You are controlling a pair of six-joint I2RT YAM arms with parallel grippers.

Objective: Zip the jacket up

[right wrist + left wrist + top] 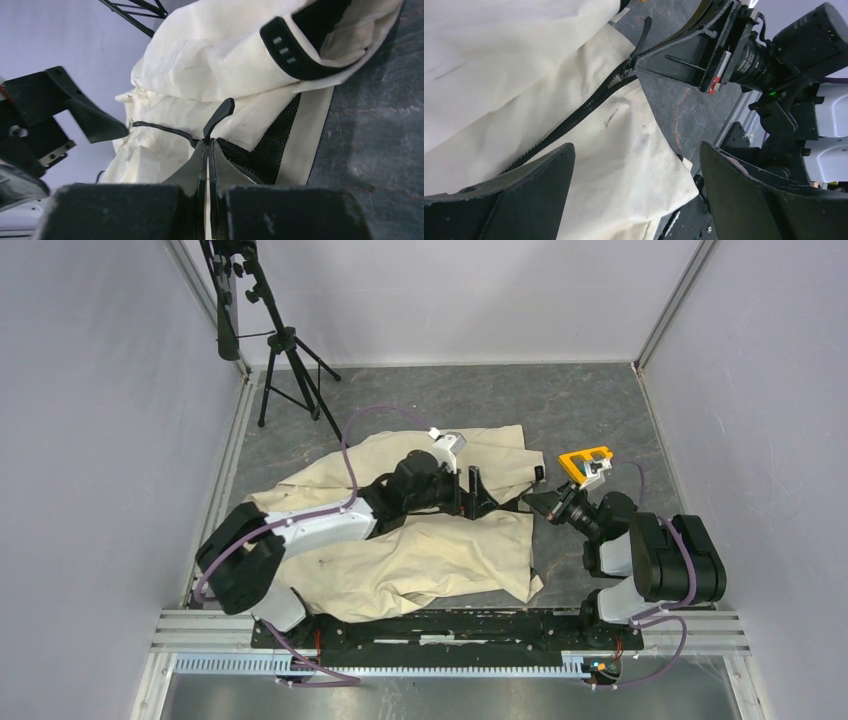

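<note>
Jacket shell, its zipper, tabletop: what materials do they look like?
Jacket: woven cotton-like cloth, matte cream; it creases softly. Zipper: black chunky teeth, matte, probably moulded plastic, though coated metal is possible. Tabletop: grey mottled, slate-look sheet, low sheen; actual material unclear.

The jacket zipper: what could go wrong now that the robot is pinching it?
The right gripper pinches the zipper end with just its fingertips, so it might slip out. The left gripper is open, holding nothing, so the wrinkled jacket could bunch up and jam the teeth. The two grippers sit close together and might bump.
</note>
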